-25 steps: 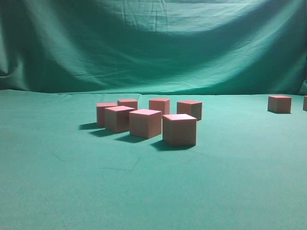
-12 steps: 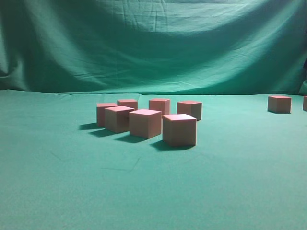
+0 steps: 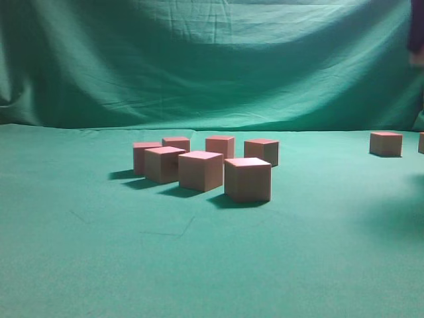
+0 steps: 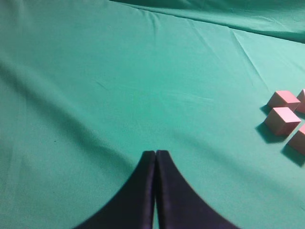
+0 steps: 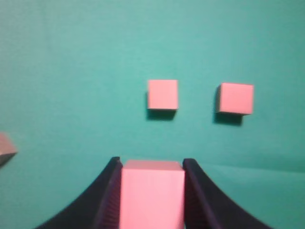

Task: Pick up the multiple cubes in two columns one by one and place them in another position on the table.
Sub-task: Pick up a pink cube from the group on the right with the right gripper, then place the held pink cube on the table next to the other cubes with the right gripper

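From the outside camera, seven small pink-orange blocks with flat plain sides [image 3: 202, 165] sit in two rows near the middle of the smooth green cloth surface [image 3: 99, 252]. The nearest block in that group [image 3: 248, 179] is the front one on the right. Far off to the right, another pink block [image 3: 386, 143] sits alone, and a sliver of one more [image 3: 421, 142] shows at the edge. A wrinkly green cloth [image 3: 212, 59] hangs behind it all. A dark blurry bit pokes in at the top right corner; what it is cannot be told.

From the left wrist camera, the left gripper [image 4: 156, 157] has its two black fingers pressed together with nothing between them. It hangs over bare green cloth. A few pink blocks [image 4: 282, 120] sit well apart from it at the right edge.

From the right wrist camera, the right gripper [image 5: 152, 167] is clamped on one pink block [image 5: 151, 193], a black finger tight against each side. Beyond it, two pink blocks [image 5: 162, 94] [image 5: 236, 98] lie side by side on the cloth, apart from each other. Part of another block [image 5: 5, 148] peeks in at the left edge.
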Controlling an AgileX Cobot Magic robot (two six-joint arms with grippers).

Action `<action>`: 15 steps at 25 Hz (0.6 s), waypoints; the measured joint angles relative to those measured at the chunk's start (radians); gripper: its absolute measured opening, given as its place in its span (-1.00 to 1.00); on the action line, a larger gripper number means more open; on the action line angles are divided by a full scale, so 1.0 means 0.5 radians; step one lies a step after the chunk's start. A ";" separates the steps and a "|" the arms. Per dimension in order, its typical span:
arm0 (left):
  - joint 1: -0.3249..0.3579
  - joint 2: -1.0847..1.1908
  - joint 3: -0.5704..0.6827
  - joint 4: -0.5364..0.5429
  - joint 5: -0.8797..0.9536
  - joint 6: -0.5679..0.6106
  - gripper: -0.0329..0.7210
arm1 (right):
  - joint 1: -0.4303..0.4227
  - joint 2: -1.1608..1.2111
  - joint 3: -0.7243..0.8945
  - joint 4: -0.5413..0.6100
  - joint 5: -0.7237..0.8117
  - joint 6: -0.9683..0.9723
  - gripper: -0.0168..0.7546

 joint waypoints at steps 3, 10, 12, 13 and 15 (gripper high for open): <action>0.000 0.000 0.000 0.000 0.000 0.000 -0.91 | 0.201 -0.187 -0.015 0.003 0.200 0.129 -0.26; 0.000 0.000 0.000 0.000 0.000 0.000 -0.91 | 0.757 -0.426 0.084 0.003 0.543 0.263 -0.26; 0.000 0.000 0.000 0.000 0.000 0.000 -0.91 | 0.940 -0.463 0.187 0.003 0.507 0.270 -0.26; 0.000 0.000 0.000 0.000 0.000 0.000 -0.91 | 1.040 -0.468 0.245 0.003 0.478 0.266 -0.26; 0.000 0.000 0.000 0.000 0.000 0.000 -0.91 | 1.215 -0.468 0.343 0.003 0.387 0.238 -0.26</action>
